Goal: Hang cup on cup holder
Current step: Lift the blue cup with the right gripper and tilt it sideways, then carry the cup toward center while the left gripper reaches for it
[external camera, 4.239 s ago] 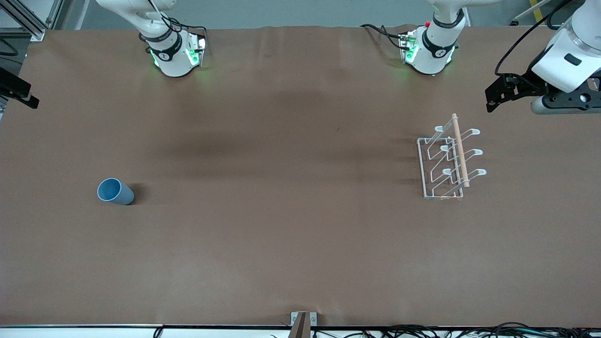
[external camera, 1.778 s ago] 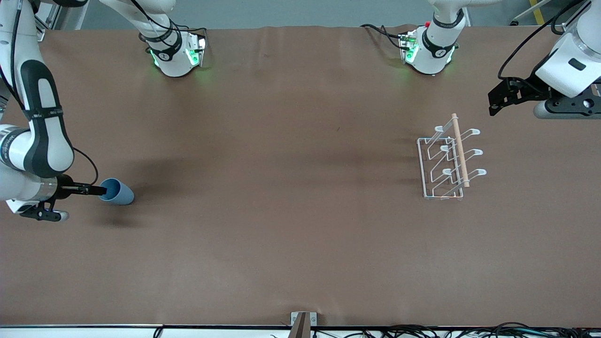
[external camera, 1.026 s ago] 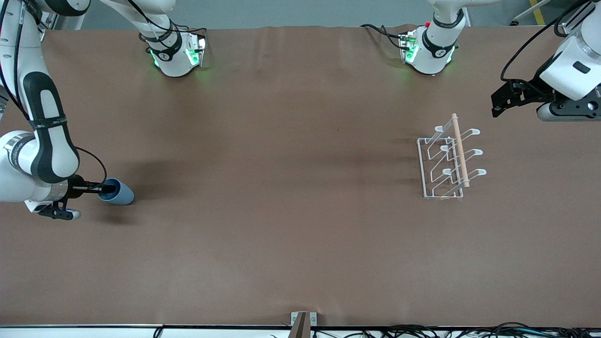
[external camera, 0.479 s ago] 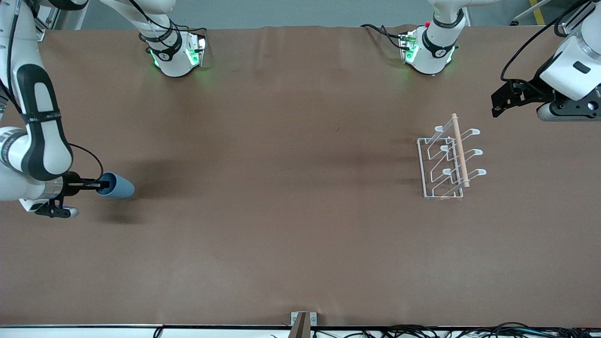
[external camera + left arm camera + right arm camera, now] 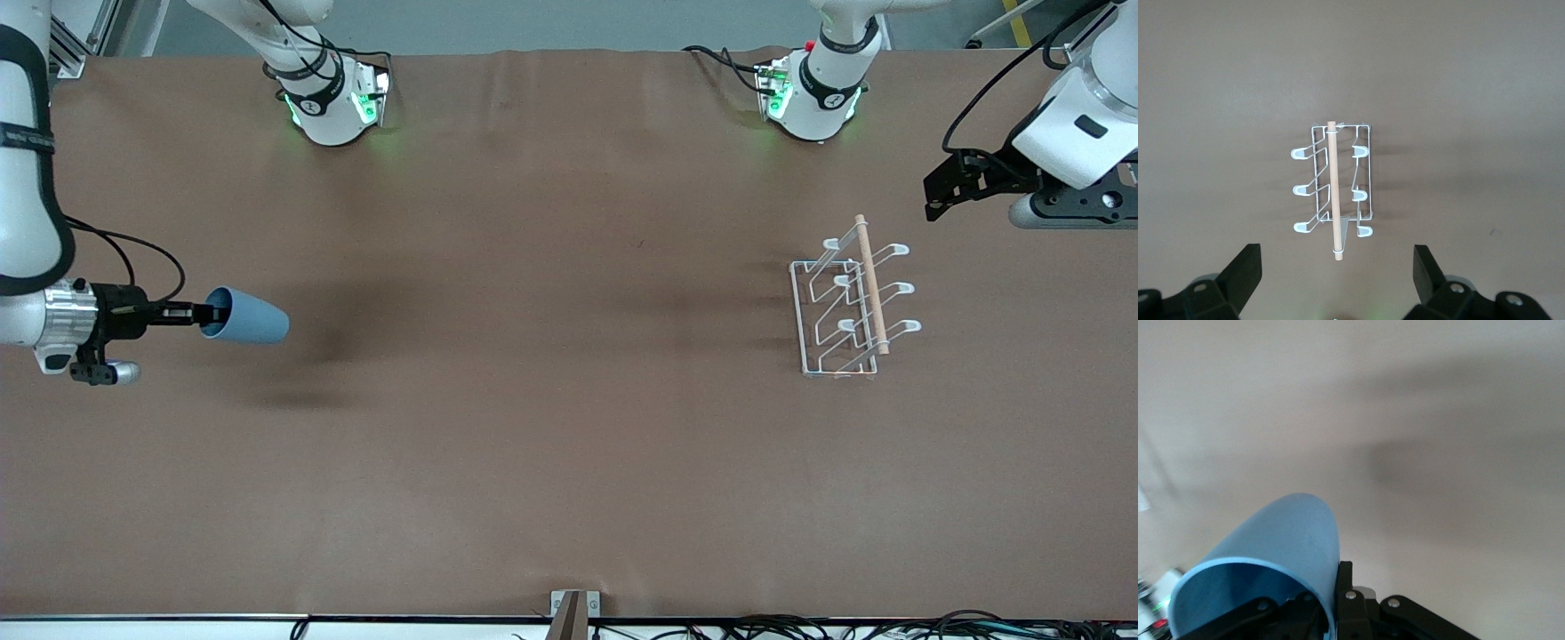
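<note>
Your right gripper jaws clamp the cup rim above the bench, base toward 3 o'clock. Left gripper waits over the cup holder, jaws spread wide.

No legible text, labels, brands, numbers or signs anywhere. Small dark marks on arm joints and bases, too small to read.

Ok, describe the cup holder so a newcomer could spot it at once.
Start at the brown table and go toward the left arm's end, under the open left gripper. There stands the cup holder, a small white wire rack. Its looped prongs and the light wooden dowel along its top set it apart; the blue cup sits in the right gripper.
</note>
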### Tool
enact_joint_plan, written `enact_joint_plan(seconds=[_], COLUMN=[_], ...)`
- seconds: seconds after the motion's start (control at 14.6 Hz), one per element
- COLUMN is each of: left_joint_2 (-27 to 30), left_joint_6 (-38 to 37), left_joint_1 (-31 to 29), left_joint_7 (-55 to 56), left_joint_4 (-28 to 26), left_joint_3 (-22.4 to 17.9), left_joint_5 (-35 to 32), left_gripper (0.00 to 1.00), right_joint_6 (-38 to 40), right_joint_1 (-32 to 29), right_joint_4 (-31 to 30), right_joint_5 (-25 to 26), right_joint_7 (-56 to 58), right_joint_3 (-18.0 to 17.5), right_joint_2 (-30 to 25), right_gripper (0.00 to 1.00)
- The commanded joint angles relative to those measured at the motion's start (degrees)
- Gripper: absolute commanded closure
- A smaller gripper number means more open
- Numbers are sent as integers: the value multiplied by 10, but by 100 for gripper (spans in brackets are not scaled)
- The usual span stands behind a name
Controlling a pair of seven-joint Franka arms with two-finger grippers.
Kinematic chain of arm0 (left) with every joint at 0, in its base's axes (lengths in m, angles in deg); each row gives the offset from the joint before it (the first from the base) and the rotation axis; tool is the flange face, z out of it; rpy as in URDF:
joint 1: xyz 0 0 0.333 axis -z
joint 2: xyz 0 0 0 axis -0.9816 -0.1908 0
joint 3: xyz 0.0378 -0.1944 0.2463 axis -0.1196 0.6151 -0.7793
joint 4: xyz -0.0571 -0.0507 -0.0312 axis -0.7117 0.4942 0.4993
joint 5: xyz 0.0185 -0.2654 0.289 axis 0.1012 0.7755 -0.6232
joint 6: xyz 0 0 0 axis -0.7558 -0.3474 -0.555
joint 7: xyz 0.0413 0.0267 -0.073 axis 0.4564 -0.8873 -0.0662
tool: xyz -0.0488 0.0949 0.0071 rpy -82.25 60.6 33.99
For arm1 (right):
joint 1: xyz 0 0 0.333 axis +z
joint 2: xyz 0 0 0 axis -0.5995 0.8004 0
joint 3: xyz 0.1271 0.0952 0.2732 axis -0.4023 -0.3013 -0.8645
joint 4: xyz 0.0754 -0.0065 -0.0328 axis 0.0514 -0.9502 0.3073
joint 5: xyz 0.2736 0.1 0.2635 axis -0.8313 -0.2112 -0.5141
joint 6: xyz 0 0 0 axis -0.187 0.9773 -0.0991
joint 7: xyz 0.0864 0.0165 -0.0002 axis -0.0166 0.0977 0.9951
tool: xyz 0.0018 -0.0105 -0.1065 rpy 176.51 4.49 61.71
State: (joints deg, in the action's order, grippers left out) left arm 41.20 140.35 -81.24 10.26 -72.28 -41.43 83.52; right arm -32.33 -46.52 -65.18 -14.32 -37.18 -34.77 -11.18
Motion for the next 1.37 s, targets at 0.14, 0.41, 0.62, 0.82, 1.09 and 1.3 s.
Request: enact_joint_plan(seconds=[0.14, 0.41, 0.62, 0.82, 1.09, 1.3], left_joint_2=[-14, -26, -38, -47, -61, -67], left_joint_6=[-4, -4, -4, -3, -3, -2], left_joint_1=[17, 61, 93, 130, 195, 255], left_joint_7=[-10, -9, -8, -5, -9, -17], left_joint_4=[12, 14, 26, 37, 52, 82], left_joint_3=[6, 7, 7, 7, 8, 9], left_joint_5=[5, 5, 6, 6, 19, 20], left_gripper=[0, 0, 0, 0, 0, 0], right_joint_6=[32, 44, 7, -12, -50, -50], right_joint_1=[38, 91, 152, 206, 259, 260], right_joint_4=[-6, -5, -6, -8, -19, -20], right_joint_5=[-188, -317, -421, -440, -465, -477], right_joint_7=[4, -3, -3, -5, -7, -5], right_joint_3=[-2, -4, -2, -3, -3, -3], right_joint_2=[-47, -82, -95, -89, -85, -77], right_gripper=[100, 100, 100, 100, 100, 100])
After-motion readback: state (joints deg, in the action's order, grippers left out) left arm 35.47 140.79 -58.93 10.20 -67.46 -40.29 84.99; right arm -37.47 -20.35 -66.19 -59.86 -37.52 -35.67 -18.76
